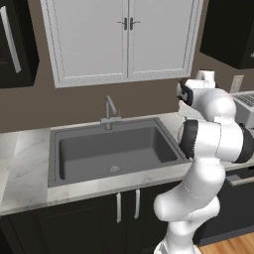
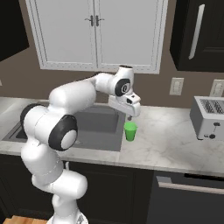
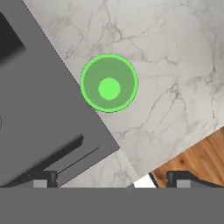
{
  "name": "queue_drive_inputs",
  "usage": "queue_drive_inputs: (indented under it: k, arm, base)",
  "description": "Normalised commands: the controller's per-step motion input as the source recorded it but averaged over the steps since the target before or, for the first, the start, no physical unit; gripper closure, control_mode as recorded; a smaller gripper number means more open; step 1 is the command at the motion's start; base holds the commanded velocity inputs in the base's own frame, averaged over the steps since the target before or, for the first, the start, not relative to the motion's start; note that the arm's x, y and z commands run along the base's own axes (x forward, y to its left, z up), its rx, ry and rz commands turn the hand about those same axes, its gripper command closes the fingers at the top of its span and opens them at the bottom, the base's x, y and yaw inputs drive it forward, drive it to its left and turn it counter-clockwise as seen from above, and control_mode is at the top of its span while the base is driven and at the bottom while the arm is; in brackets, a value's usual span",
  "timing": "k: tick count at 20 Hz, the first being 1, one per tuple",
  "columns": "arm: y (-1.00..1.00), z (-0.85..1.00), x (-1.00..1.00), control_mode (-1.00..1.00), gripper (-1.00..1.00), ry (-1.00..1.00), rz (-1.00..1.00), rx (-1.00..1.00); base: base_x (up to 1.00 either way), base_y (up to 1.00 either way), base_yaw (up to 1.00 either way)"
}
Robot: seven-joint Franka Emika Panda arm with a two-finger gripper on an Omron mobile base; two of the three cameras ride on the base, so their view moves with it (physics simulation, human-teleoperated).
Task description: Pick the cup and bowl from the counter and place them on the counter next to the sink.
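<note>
The green cup (image 2: 130, 131) stands upright on the white marble counter (image 2: 168, 138), just right of the sink (image 2: 98, 120). In the hand view, seen from straight above, the cup (image 3: 109, 83) sits on the counter (image 3: 170, 61) with its rim at the edge of the sink (image 3: 39, 113). My gripper (image 2: 130, 117) hangs a little above the cup. It is open: the gripper (image 3: 113, 178) has its fingertips (image 3: 43, 178) far apart with nothing between them, clear of the cup. The bowl is out of view.
A chrome faucet (image 1: 110, 108) rises behind the sink (image 1: 114, 149). A silver toaster (image 2: 209, 117) stands at the right end of the counter, by wall outlets (image 2: 176, 86). Dark wall cabinets (image 2: 94, 33) hang above. Wooden floor (image 3: 192, 155) shows past the counter's front edge.
</note>
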Motion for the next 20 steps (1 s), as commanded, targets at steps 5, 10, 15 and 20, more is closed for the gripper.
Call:
queue_drive_inputs:
  k: [5,10,15,20]
  arm:
    - [0.07,0.38,-0.84,-1.0,-1.0,0.0,0.03,0.0]
    - [0.22,0.22,-0.77,-1.0,-1.0,0.0,0.12,0.0]
    - [0.22,0.03,-0.52,-1.0,-1.0,0.0,0.21,0.0]
    - [0.22,0.0,-0.28,-1.0,-1.0,0.0,0.26,0.0]
  base:
    - [0.0,0.0,0.0]
    - [0.0,0.0,0.0]
    - [0.0,0.0,0.0]
    - [0.0,0.0,0.0]
